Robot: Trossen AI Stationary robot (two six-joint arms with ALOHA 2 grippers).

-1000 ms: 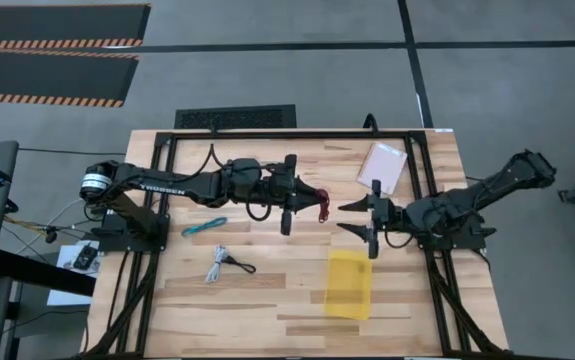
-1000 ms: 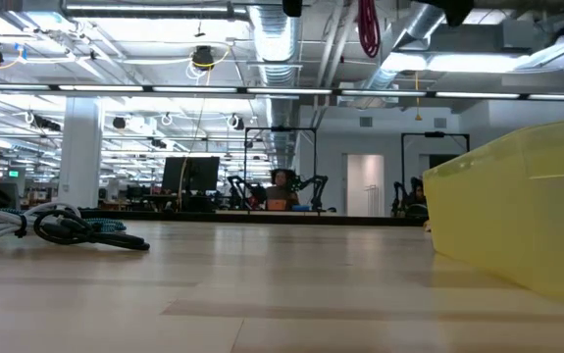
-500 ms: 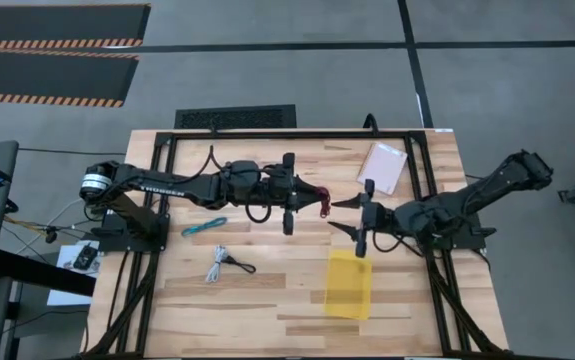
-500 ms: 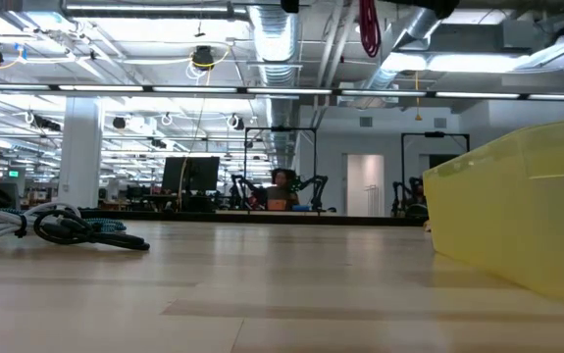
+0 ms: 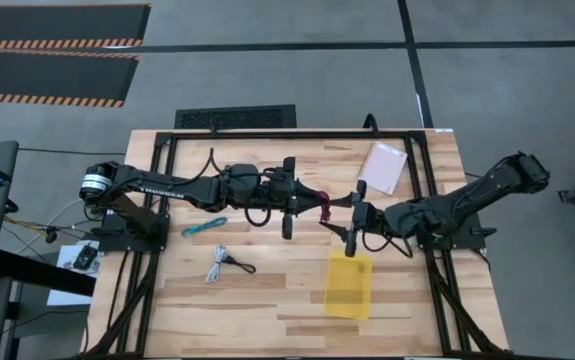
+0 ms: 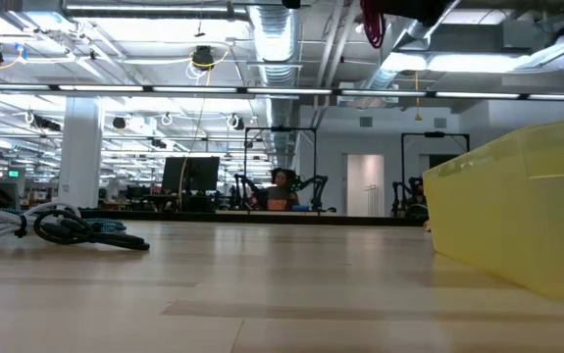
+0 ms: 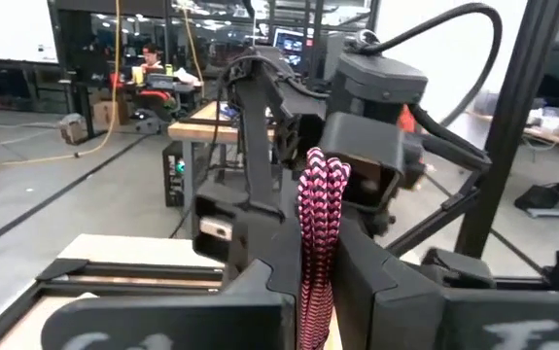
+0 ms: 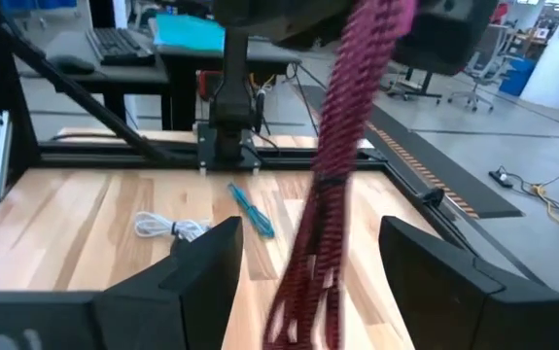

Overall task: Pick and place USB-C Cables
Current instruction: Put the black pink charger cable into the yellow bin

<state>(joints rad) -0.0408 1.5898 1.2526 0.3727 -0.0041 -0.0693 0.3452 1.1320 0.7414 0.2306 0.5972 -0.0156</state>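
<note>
Looking down on the pale wooden slat table (image 5: 267,290), we see 2 dark arms meeting above its middle. The long left arm reaches across, and its left gripper (image 5: 324,201) is clamped on the red braided USB-C cable (image 5: 325,204), a slim folded bundle held in the air. In the left wrist view that cable (image 7: 318,243) stands pinched between the 2 dark fingers. The right gripper (image 5: 353,212) sits just beside it with its fingers spread wide, and in the right wrist view the red bundle (image 8: 342,165) hangs in the gap between them, not yet pinched as far as we can tell.

Next in size, the translucent yellow plastic tray (image 5: 348,284) lies near the right gripper, and we see nothing in it. A flat pale pink rectangular packet (image 5: 383,166) rests toward the table's far right corner.

Smallest are the cables left on the wood, well apart from the tray: the teal cable (image 5: 204,227) near the left arm's base, then the white cable (image 5: 215,264) touching the black cable (image 5: 239,265).

We judge the task barely begun: 0 cables are in the tray, 1 is in mid-air at what looks like a handover, and 3 remain untouched.
</note>
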